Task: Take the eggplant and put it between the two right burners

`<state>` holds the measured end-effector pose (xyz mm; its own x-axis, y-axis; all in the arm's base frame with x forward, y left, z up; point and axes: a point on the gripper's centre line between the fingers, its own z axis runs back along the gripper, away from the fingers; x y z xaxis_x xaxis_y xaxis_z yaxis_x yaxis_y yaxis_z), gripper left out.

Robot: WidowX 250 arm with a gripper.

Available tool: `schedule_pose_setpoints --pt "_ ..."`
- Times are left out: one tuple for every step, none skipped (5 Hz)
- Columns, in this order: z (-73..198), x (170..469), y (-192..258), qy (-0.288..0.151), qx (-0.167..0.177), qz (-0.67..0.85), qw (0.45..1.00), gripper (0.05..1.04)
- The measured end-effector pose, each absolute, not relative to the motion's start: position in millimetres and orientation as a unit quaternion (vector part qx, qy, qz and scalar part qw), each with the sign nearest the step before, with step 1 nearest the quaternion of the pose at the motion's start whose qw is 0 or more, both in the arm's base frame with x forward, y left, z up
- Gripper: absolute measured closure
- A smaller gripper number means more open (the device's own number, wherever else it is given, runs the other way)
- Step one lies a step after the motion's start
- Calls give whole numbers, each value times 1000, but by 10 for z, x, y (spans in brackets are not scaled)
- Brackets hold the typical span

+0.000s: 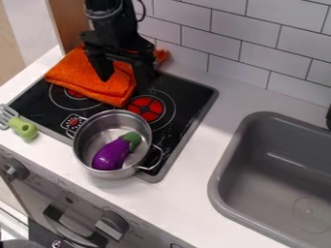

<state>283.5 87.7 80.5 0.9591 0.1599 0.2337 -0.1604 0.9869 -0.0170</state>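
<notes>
From where I stand, the eggplant [111, 155] is lying inside the metal pot [82, 145], its purple body toward the near left of the bottom and its green cap up by the far right wall. The pot sits over the near part of the black stove top [188, 104], with a wire handle out at either side.

Up above the far side of the stove hangs the black gripper [124, 85], its two jaws spread well apart with nothing between them, over the crumpled orange towel [90, 76]. The towel covers the stove's far left corner and reaches down between two red burners, one [146, 108] just beyond the pot and the other [75, 93] partly under the cloth.

Beside the stove on the left lies a green-handled utensil [23, 128] with a slotted metal head. The gray sink [226, 164] is set into the white counter [188, 189] on the right. Small printed marks run along the front panel [71, 186] around the knobs [112, 225], too tiny for me to read.
</notes>
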Motion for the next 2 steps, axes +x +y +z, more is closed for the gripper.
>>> schedule_pose_setpoints --pt "767 2855 1162 -123 24 98 987 84" --pt "748 2845 1497 -129 34 121 984 84"
